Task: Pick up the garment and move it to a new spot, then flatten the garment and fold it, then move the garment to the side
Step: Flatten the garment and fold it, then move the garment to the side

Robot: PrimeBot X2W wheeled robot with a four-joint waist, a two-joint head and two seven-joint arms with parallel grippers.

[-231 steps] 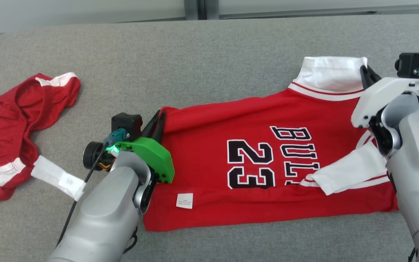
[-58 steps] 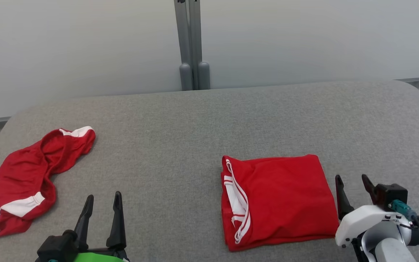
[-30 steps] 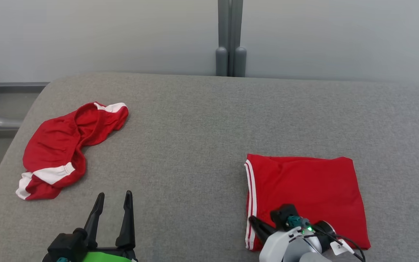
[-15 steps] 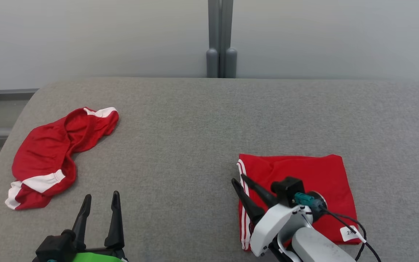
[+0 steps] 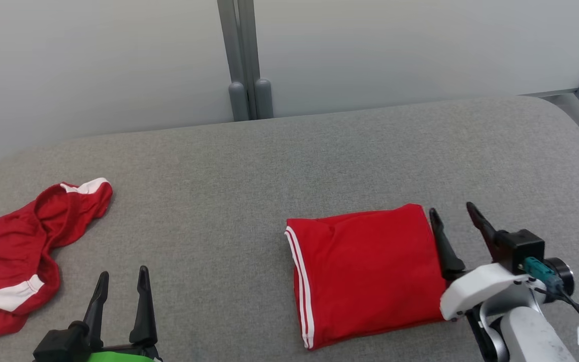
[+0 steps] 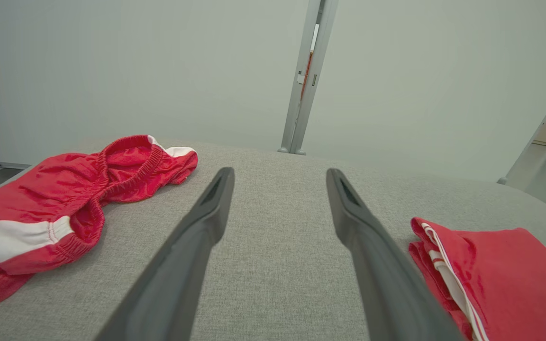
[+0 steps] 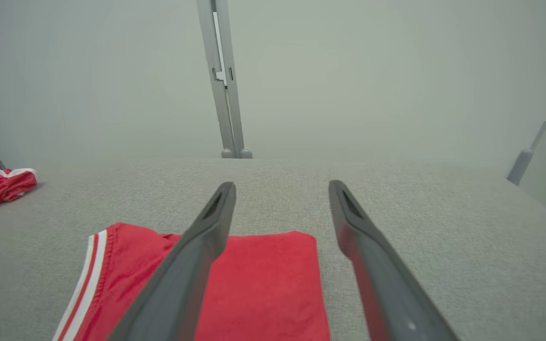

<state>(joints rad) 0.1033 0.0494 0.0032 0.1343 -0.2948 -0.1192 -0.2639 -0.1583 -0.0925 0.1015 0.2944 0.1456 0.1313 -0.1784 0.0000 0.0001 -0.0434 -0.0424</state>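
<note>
On coarse grey cloth (image 5: 319,156), smooth squarish garment (image 5: 365,271).

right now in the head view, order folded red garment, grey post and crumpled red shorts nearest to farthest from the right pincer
From the right pincer:
1. folded red garment, just to its left.
2. grey post, at the back, further left.
3. crumpled red shorts, far left.

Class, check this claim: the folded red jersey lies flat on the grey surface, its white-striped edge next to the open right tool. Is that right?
No. The head view shows the folded red jersey flat on the grey surface, but its white-striped edge lies on the side away from the open right tool.
</note>
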